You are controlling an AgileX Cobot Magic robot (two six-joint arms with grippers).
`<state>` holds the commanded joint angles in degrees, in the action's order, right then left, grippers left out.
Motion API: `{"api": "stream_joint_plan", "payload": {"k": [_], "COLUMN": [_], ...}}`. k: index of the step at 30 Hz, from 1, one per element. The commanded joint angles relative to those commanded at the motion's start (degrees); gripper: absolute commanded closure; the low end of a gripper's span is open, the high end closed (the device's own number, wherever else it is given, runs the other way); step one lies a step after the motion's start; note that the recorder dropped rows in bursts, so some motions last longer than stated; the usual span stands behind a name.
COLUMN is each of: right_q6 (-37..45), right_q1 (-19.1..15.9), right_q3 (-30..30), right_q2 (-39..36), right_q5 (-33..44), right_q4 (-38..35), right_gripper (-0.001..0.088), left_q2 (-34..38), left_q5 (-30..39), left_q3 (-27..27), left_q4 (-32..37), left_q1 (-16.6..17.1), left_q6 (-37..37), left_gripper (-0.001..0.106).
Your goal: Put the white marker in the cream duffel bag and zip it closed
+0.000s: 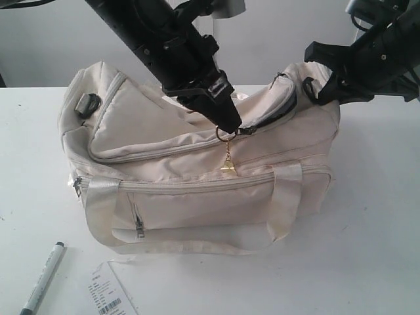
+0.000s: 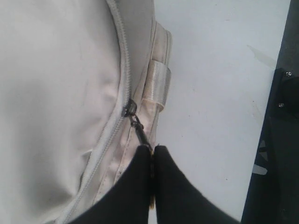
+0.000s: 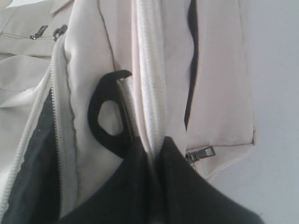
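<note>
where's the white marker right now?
Exterior view, lower left: the white marker lies on the table in front of the left end of the cream duffel bag, just left of the paper tag, outside the bag.

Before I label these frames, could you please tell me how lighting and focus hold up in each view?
Exterior view: even light, white table nearly washed out, soft shadow beneath the cream duffel bag. Left wrist view: zipper pull sharp, left gripper featureless black. Right wrist view: right gripper equally dark, soft.
</note>
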<state>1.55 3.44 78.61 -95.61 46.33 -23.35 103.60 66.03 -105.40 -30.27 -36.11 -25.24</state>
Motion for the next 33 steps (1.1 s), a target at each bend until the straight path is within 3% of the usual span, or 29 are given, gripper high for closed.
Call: {"api": "stream_joint_plan", "payload": {"k": [33], "right_q6": [-0.2], "right_q1": [0.0], "right_q3": [0.0], "right_q2": [0.0], "right_q5": [0.1], "right_q4": [0.0], "right_gripper": [0.0868], "left_q2": [-1.0], "left_q5": [3.9], "left_q3": [0.1], "left_q4": [5.6], "left_q1": [0.0], "left_q6": [3.5], "left_gripper": [0.105]}}
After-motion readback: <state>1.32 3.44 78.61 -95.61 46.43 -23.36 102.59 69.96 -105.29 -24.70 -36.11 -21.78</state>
